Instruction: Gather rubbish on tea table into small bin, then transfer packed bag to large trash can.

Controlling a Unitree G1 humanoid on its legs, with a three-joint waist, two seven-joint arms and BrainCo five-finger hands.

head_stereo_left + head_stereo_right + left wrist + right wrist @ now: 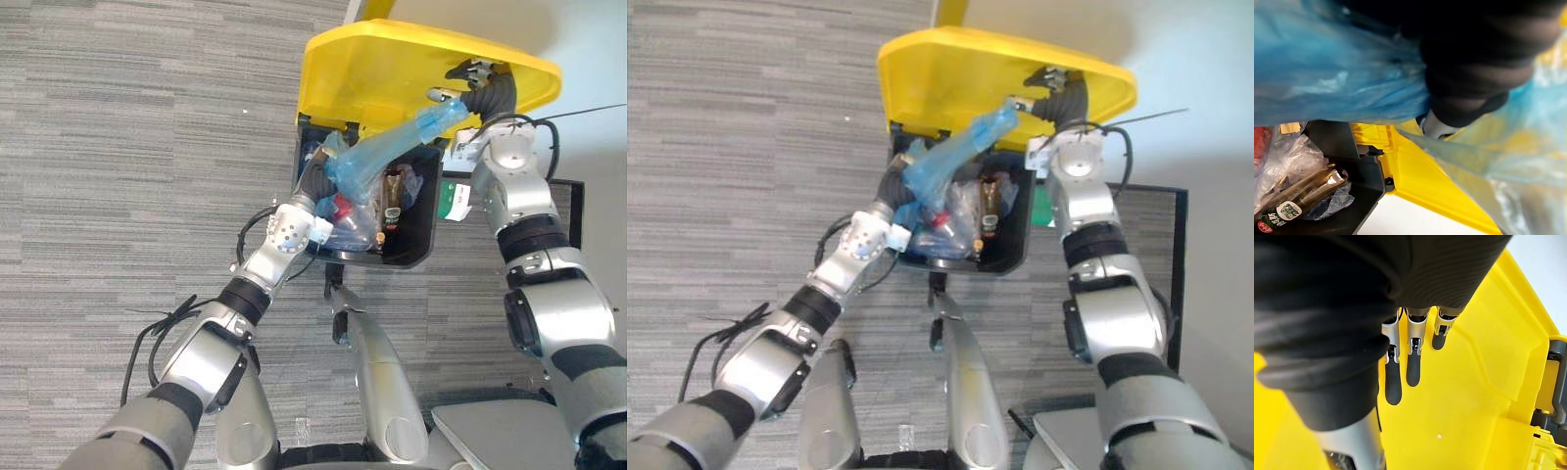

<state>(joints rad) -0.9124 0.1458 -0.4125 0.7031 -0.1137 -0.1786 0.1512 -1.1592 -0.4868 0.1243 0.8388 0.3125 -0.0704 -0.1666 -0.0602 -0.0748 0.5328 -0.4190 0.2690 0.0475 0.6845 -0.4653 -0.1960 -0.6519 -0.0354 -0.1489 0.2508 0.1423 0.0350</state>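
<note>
A humanoid robot is standing over a large black trash can (411,250) on grey carpet. Its right hand (475,78) is pressing straight fingers (1413,367) flat against the raised yellow lid (392,69), propping it open. Its left hand (315,181) is reaching into the can's mouth against a bulging blue rubbish bag (377,157), which is lying partly inside, its end poking up toward the lid. Whether that hand is gripping the bag, I cannot tell. A brown bottle (394,196) is lying inside the can. The task appears to be nearing its end: the bag needs dropping fully in.

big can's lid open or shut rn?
Open. The yellow lid stands raised, the right hand pressing straight fingers against its inner face; the trash can shows its black inside, the blue bag at its mouth.
</note>
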